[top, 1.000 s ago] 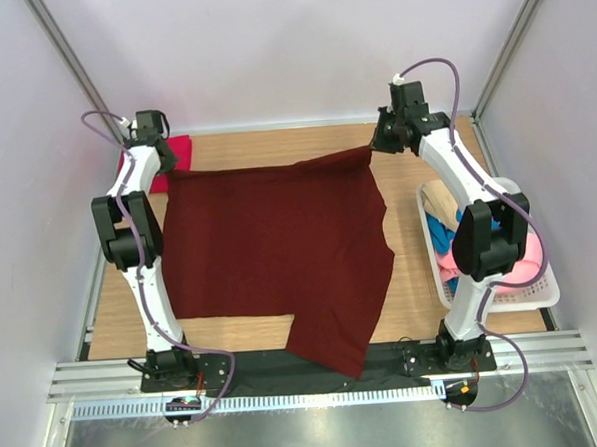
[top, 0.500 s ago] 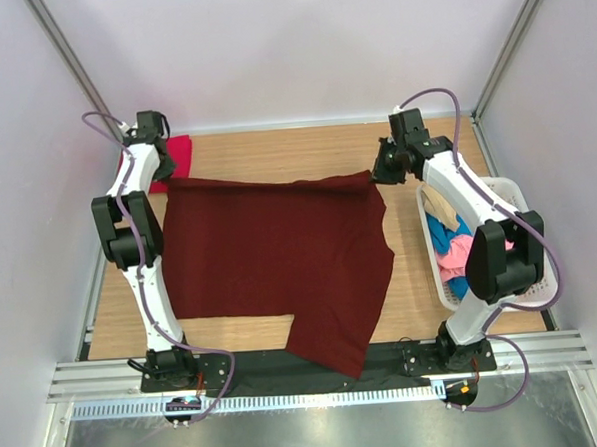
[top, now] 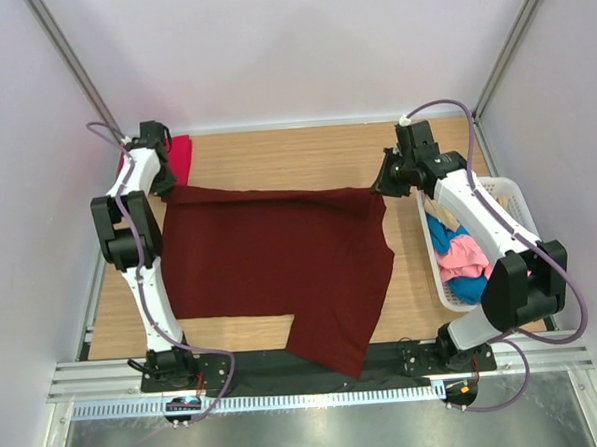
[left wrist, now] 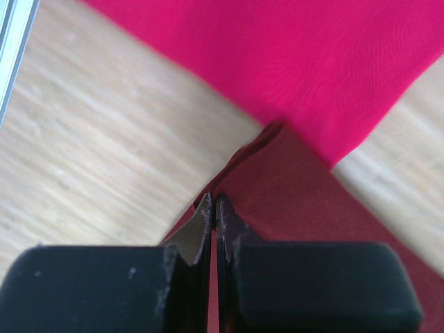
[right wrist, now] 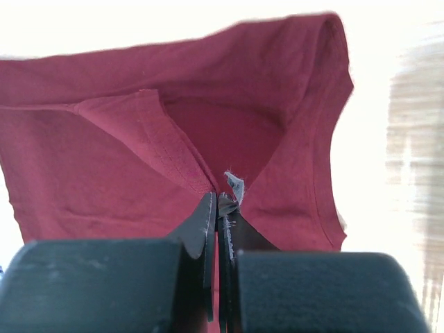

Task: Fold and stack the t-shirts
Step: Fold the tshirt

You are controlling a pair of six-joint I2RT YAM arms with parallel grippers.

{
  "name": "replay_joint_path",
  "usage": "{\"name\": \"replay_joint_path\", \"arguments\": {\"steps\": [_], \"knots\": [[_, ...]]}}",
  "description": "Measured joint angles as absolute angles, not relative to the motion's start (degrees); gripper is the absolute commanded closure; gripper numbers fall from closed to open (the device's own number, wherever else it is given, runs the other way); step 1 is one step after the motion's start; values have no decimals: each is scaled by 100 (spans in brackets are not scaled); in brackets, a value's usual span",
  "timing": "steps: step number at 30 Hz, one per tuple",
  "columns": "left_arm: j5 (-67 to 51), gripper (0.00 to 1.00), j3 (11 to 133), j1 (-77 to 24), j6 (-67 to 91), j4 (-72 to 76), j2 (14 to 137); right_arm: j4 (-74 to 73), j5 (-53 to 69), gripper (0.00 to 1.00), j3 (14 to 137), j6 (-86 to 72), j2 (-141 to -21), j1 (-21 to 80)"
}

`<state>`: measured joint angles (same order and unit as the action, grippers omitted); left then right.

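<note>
Maroon t-shirt (top: 280, 254) – spread across the middle of the wooden table (top: 305, 148), with one near corner hanging over the table's front edge onto the dark strip between my two bases.

Left gripper (left wrist: 214, 205): jaws pressed together on the far-left corner of the maroon t-shirt. The wrist view shows cloth nipped between the tips, low over the wood.

Right gripper (right wrist: 220, 205): jaws likewise closed on the far-right corner. A frayed bit of fabric stands out between the tips, and the cloth bunches into folds just beyond them.

Far edge: runs from one grip to the other. A darker band along it looks turned over; I cannot tell whether it is clear of the wood.

Crimson t-shirt (top: 180, 155) – lies at the far-left corner of the table, just beyond my left grip, its near edge meeting the maroon corner.

Basket (top: 512, 197): white, at the right edge of the table, holding a blue shirt (top: 441, 238) and a pink shirt (top: 466, 258).
</note>
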<state>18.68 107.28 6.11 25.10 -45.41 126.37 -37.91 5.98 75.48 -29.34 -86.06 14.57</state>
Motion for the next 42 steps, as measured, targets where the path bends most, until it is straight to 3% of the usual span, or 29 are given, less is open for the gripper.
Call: {"name": "replay_joint_path", "arguments": {"steps": [42], "knots": [[2294, 100, 9443, 613, 2578, -5199, 12014, -3911, 762, 99, 6442, -2965, -8307, 1603]]}}
